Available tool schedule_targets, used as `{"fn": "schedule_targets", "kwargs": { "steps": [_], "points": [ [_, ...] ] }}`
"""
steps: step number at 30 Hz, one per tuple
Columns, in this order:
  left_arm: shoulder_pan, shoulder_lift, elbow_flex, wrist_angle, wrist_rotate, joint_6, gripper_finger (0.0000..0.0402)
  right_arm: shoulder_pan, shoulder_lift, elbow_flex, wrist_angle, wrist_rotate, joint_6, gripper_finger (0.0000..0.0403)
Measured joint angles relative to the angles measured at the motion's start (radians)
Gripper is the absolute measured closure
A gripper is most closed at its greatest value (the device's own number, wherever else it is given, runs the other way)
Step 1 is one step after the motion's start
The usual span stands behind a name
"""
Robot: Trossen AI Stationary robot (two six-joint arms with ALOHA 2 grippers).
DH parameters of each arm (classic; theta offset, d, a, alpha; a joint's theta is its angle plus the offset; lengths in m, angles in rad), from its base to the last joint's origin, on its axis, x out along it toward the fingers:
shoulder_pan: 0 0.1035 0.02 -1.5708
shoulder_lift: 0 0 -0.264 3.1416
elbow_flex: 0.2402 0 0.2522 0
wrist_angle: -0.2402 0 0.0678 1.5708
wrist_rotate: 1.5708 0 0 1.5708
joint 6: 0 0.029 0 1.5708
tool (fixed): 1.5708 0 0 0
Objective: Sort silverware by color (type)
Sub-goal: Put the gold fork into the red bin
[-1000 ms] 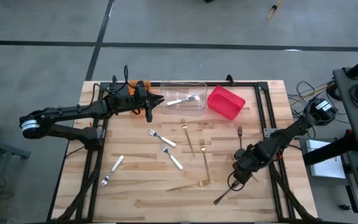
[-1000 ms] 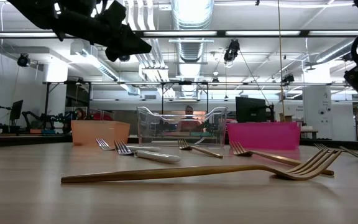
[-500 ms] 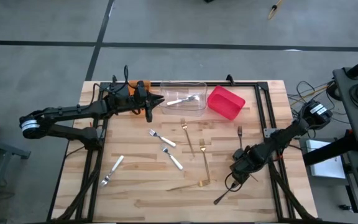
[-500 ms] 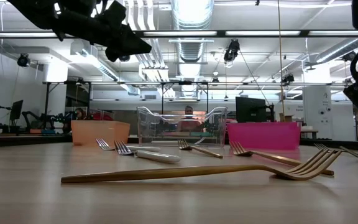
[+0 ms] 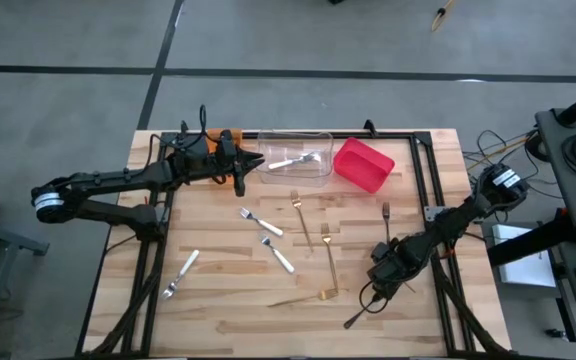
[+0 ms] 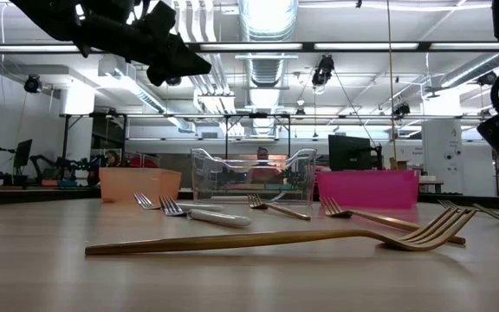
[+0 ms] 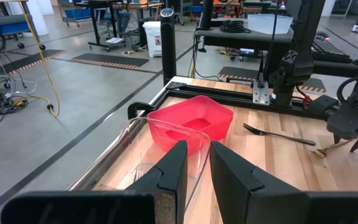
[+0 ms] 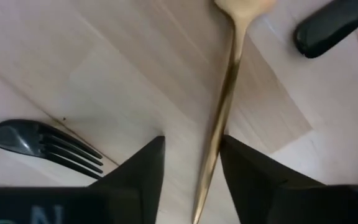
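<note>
right gripper [image 8: 191, 168]: two dark fingers [image 8: 135, 168] held apart, low over the table's right half toward the near edge; a gold utensil's [image 8: 224, 106] slim handle runs through the gap between them, and whether the pads touch it cannot be told. a black fork's [image 8: 39, 144] tines lie just beside one finger, and the end of another black handle [image 8: 334, 28] lies beyond. in the high view this gripper [image 5: 381, 272] sits just past a black fork [image 5: 360, 314] near the near edge.

left gripper [image 7: 194, 168]: fingers [image 7: 173, 171] narrow, holding nothing, poised above the clear bin [image 5: 293, 153] at the far edge.

silverware: one silver fork [image 5: 294, 160] in the clear bin; silver forks [image 5: 260, 222] and gold forks [image 5: 301, 218] scattered mid-table; a black fork [image 5: 385, 214] nearer the right edge. red bin [image 5: 363, 164] beside the clear bin; orange bin [image 6: 139, 184] toward the far left corner.
</note>
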Motion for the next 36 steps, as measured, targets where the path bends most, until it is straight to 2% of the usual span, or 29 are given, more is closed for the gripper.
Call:
{"fn": "schedule_targets", "kwargs": {
  "steps": [17,36],
  "points": [
    [0.000,0.000,0.000,0.000,0.000,0.007,0.0350,-0.004,0.001,-0.001,0.018,0.088,-0.005,0.0385],
    [0.000,0.000,0.000,0.000,0.000,0.007,0.0350,-0.041,-0.007,0.042,0.007,0.125,-0.055,0.0389]
  ]
}}
